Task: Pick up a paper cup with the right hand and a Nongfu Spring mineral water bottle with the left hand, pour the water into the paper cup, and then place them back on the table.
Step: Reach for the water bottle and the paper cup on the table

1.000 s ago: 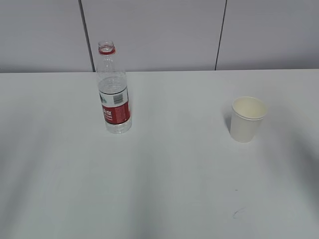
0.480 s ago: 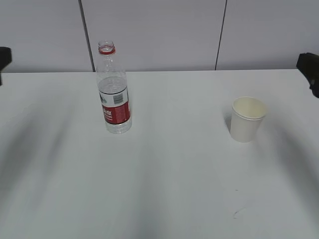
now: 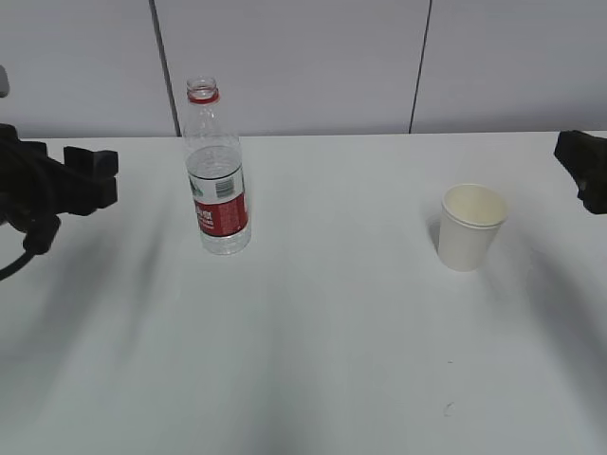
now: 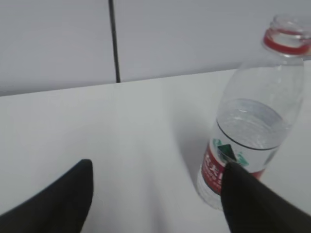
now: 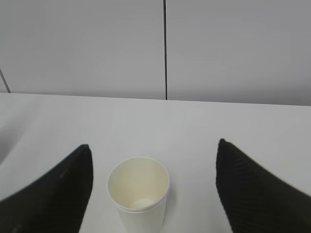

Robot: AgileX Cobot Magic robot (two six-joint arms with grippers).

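Observation:
The clear Nongfu Spring bottle (image 3: 217, 175) with red neck ring and red-and-white label stands upright at the back left of the white table (image 3: 313, 322), about half full of water. It also shows in the left wrist view (image 4: 248, 131). My left gripper (image 3: 95, 177) is open, left of the bottle and apart from it (image 4: 155, 167). The white paper cup (image 3: 470, 227) stands upright and empty at the right. My right gripper (image 3: 580, 161) is open at the right edge; in its wrist view (image 5: 151, 148) the cup (image 5: 140, 194) sits between its spread fingers, untouched.
A grey panelled wall (image 3: 303, 66) with dark seams runs behind the table's far edge. A small dark scuff mark (image 3: 447, 409) lies on the tabletop near the front right.
Both arms have come into the exterior view: the left one has moved in from the left edge toward the bottle, the right one shows a little more at the right edge. Bottle and cup have not moved.

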